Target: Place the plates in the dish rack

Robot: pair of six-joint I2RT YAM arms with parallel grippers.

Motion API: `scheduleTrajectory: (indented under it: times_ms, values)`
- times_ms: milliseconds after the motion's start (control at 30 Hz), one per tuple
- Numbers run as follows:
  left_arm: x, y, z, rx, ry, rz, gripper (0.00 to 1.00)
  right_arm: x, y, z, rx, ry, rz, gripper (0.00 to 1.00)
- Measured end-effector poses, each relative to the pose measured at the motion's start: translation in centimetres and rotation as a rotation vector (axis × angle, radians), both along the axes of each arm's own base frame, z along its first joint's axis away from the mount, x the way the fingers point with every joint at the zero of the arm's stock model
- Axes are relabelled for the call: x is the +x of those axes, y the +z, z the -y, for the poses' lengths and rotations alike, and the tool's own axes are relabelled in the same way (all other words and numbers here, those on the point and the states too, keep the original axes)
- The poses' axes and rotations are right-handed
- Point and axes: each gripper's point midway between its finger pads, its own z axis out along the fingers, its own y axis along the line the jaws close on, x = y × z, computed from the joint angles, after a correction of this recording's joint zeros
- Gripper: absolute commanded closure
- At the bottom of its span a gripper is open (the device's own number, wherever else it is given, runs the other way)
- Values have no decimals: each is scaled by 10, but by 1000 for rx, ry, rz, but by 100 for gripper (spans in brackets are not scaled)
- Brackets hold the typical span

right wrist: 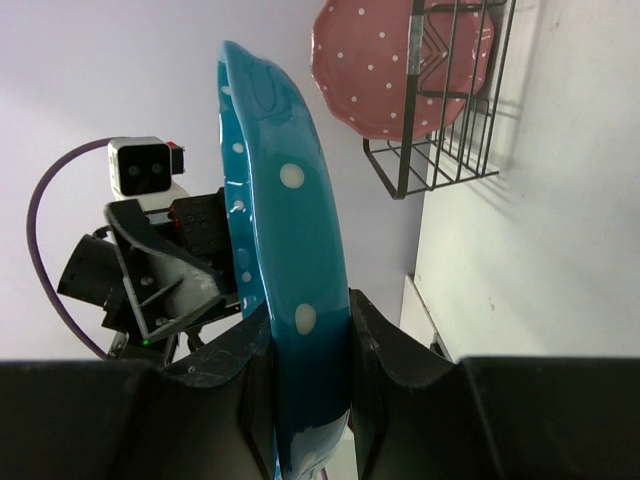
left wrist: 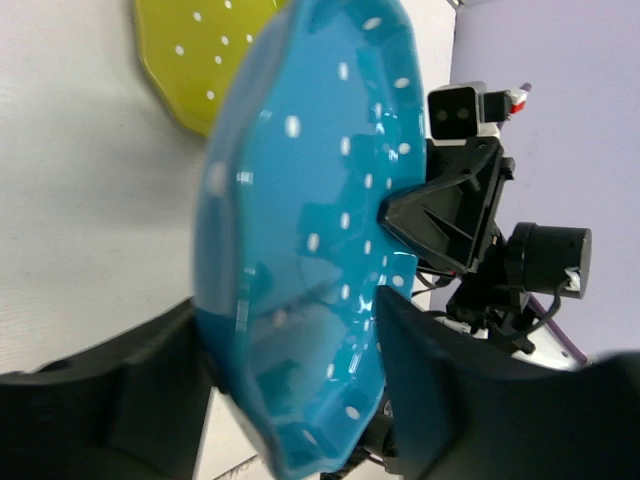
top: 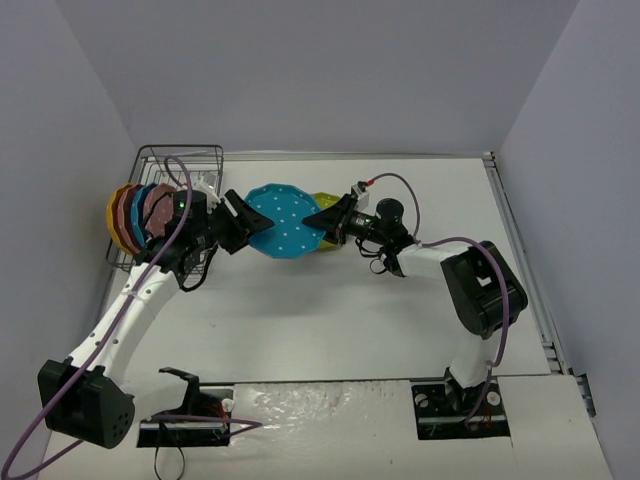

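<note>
A teal-blue polka-dot plate hangs on edge above the table between both grippers. My right gripper is shut on its right rim, and the right wrist view shows both fingers pressed on the plate. My left gripper is open, one jaw on each side of the plate's left rim. An olive-yellow plate lies flat on the table behind the teal one. The dish rack stands at far left with several plates upright in it, among them orange and pink.
The rack's wire wall and a pink plate show in the right wrist view. The olive-yellow plate shows in the left wrist view. White walls close in the table at the back and sides.
</note>
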Motion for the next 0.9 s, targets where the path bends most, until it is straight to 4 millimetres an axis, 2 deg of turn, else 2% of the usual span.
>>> scheduleTrajectory:
  times_ms: [67, 167, 233, 267, 500, 533, 667, 767, 900]
  values:
    - [1, -1, 0, -6, 8, -3, 63, 2, 3, -1, 6, -1, 9, 100]
    - [1, 0, 0, -13, 12, -5, 82, 3, 3, -2, 11, -1, 9, 100]
    - [2, 1, 0, -30, 18, -8, 97, 5, 4, -1, 14, -6, 8, 94]
    - [3, 5, 2, -51, 19, -3, 100, 5, 5, -1, 16, -9, 9, 88]
    - [3, 10, 3, -52, 6, 23, 100, 4, 6, -5, -23, 10, 113, 26]
    - [2, 9, 3, -43, -2, 24, 100, 2, 5, -7, -44, 20, 138, 20]
    - [-4, 0, 3, 0, -29, 12, 100, -1, 7, -10, -147, 50, 229, 13]
    - [-3, 8, 2, 30, -51, 48, 100, -4, 9, -7, -233, 61, 287, 8]
    - [-1, 20, -6, 122, -70, 106, 100, 3, 16, 14, -319, 25, 349, 2]
